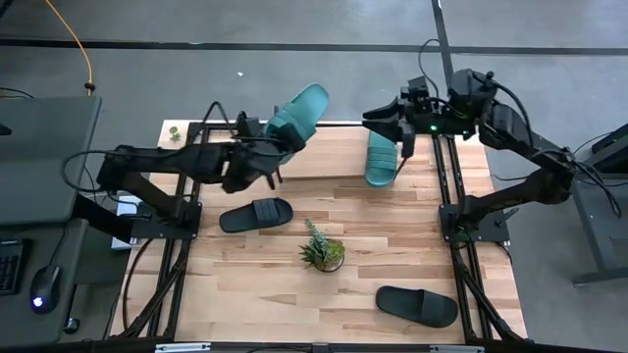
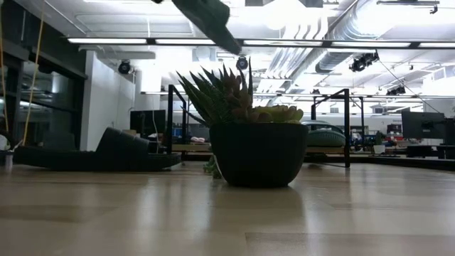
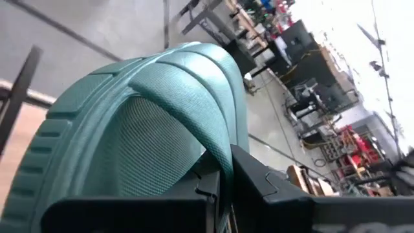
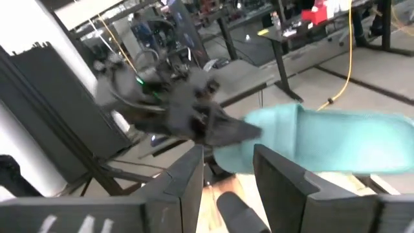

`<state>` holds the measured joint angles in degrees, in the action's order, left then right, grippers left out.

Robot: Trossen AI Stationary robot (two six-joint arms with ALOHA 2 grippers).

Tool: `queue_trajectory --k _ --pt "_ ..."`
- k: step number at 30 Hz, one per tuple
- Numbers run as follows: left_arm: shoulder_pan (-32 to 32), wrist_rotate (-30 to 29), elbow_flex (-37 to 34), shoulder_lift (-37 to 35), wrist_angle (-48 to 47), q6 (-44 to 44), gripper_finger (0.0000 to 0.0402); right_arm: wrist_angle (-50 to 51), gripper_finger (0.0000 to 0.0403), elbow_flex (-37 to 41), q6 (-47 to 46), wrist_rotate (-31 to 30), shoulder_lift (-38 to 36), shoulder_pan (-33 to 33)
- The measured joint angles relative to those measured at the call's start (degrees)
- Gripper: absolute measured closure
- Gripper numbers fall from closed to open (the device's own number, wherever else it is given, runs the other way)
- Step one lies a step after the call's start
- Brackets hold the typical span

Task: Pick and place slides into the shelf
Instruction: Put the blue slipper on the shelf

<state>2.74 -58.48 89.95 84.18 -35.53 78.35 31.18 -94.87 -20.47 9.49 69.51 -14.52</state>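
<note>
Teal slide [image 1: 299, 116], ribbed strap, pinched in left tool [image 1: 280, 147], lifted.

Left claw [image 1: 278, 147] blurred (right wrist view), black slide [image 2: 106, 153] in silhouette.

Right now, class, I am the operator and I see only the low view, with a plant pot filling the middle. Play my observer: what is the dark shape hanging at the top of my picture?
Observer: A teal slide, held in the air by the left gripper, which is shut on its strap.
Operator: Where is the right gripper?
Observer: The right gripper hovers open beside the second teal slide, which lies on the shelf.
Operator: I see one black slide. Any more?
Observer: Yes. Besides the black slide you see, another black slide lies on the right arm's side, near the table's edge.
</note>
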Motion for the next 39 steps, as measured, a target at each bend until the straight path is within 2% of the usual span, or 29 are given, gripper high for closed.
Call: queue_trajectory --k 7,17,27,31,39 --pt "2.99 0.99 -0.01 5.91 6.25 8.37 0.0389 1.75 0.0275 0.0 0.57 -3.61 -2.79 2.43" --pt "4.11 2.41 0.0 15.84 22.51 15.52 0.0389 4.67 0.0275 0.0 1.29 -5.24 -3.67 4.7" --pt "4.88 0.42 -0.04 21.27 25.41 25.82 0.0389 6.05 0.0275 0.0 1.27 -5.24 -3.71 6.09" --pt "4.81 -2.61 -0.11 23.14 26.34 29.1 0.0389 6.77 0.0275 0.0 1.07 -5.23 -4.14 6.32" --pt "4.77 -5.48 0.15 27.04 31.41 30.16 0.0389 8.21 0.0275 0.0 2.49 -5.24 -6.26 6.31"
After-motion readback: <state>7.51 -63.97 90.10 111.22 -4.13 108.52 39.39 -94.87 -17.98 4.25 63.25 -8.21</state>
